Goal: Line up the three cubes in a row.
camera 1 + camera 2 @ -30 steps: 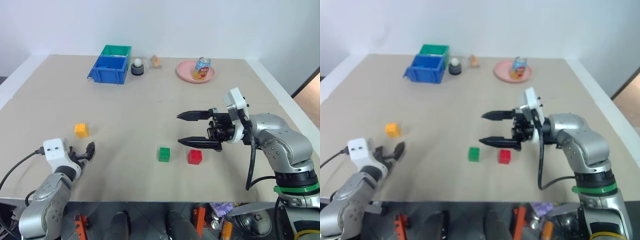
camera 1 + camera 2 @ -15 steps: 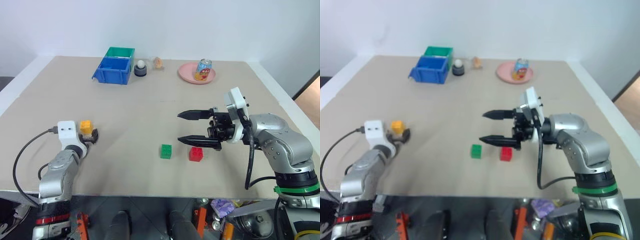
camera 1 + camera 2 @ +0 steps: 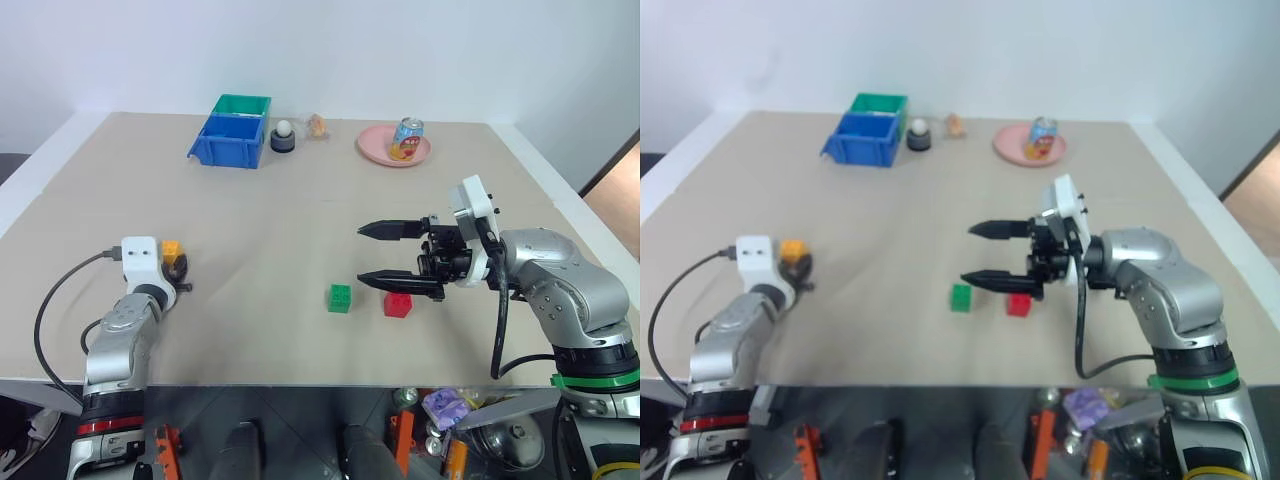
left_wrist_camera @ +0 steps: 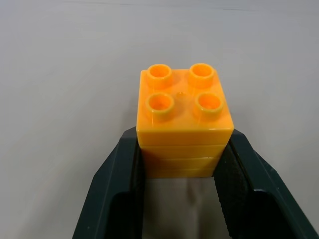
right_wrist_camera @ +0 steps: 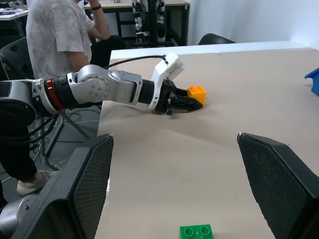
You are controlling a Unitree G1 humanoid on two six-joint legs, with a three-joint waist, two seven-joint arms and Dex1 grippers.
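On the left of the table sits the yellow-orange cube [image 3: 170, 249], studs up, and my left gripper [image 3: 176, 268] is shut on its sides. The left wrist view shows the cube [image 4: 183, 119] squeezed between both black fingers [image 4: 124, 169], resting on the table. The green cube [image 3: 340, 298] and the red cube [image 3: 397, 304] lie side by side, a small gap between them, at the table's front middle. My right gripper [image 3: 362, 254] hovers open above them, pointing left, its lower finger just over the red cube. The right wrist view shows the green cube [image 5: 196, 232] and, farther off, the held yellow-orange cube [image 5: 196, 93].
At the back stand a blue bin [image 3: 228, 140] with a green bin [image 3: 241, 104] behind it, a white ball on a black holder [image 3: 283, 134], and a pink plate [image 3: 375, 148] bearing a soda can [image 3: 405, 138]. A seated person [image 5: 60, 30] is beyond the table's left edge.
My left gripper moved forward to the yellow-orange cube and shut on it. The right arm and the green and red cubes stayed where they were.
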